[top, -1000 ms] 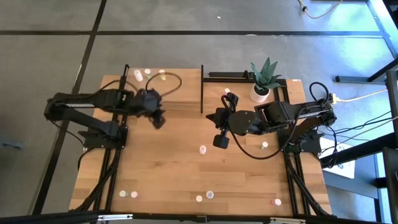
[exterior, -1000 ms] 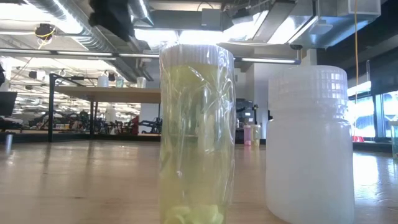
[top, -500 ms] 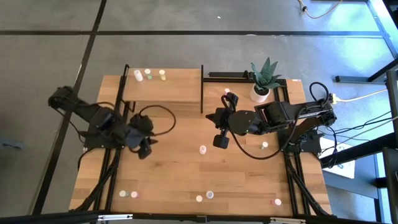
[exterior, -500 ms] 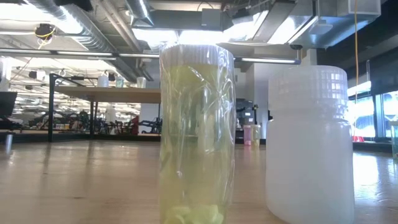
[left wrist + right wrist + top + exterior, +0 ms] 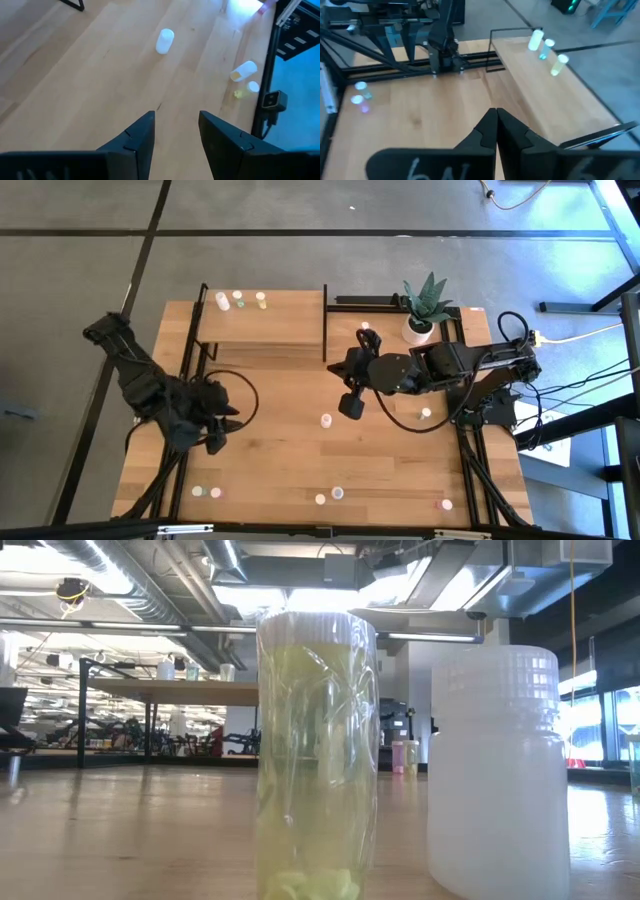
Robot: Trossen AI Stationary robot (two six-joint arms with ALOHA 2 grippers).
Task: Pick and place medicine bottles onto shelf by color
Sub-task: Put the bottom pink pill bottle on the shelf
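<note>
Three medicine bottles (image 5: 239,299) stand upright in a row on the light-wood shelf (image 5: 270,330) at the far left; the right wrist view shows them too (image 5: 547,47). Other bottles are scattered on the tabletop: a white one (image 5: 326,420) in the middle, a pair (image 5: 206,492) near the front left, and a pair (image 5: 329,496) near the front middle. My left gripper (image 5: 215,442) hangs open over bare wood at the left, nothing between its fingers (image 5: 176,117). My right gripper (image 5: 347,405) hovers shut and empty (image 5: 496,120) above the table's middle.
A potted plant (image 5: 422,310) stands at the far right beside a pink-topped bottle (image 5: 366,328). Another bottle (image 5: 425,414) lies under the right arm, and one (image 5: 446,503) at the front right corner. The low view is filled by a yellowish bottle (image 5: 315,750) and a white one (image 5: 495,770).
My left gripper has swung away from the shelf's front edge toward the table's near edge and a little to the left, staying open and empty. The bottles have not moved.
</note>
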